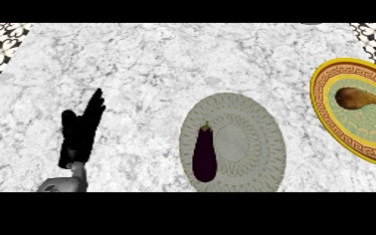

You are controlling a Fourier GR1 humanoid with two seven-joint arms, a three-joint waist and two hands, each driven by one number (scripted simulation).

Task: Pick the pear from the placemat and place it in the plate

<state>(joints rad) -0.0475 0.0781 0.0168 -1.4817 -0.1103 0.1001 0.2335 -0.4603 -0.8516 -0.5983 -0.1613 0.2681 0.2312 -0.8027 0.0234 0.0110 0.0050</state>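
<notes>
The marble counter (147,69) is lit brightly and evenly; no single light source can be made out, and no glare is seen on its pale surface; almost no cast shadows are seen beneath the eggplant (205,153) or the pear (354,98); the left hand (81,129) is rendered so dark that little surface detail is seen; the round placemat (253,144) and plate (323,104) are stretched taller than wide.

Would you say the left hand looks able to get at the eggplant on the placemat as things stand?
Probably yes: the left hand is open, and only bare counter lies between it and the eggplant, which lies on the placemat's near side.
</notes>
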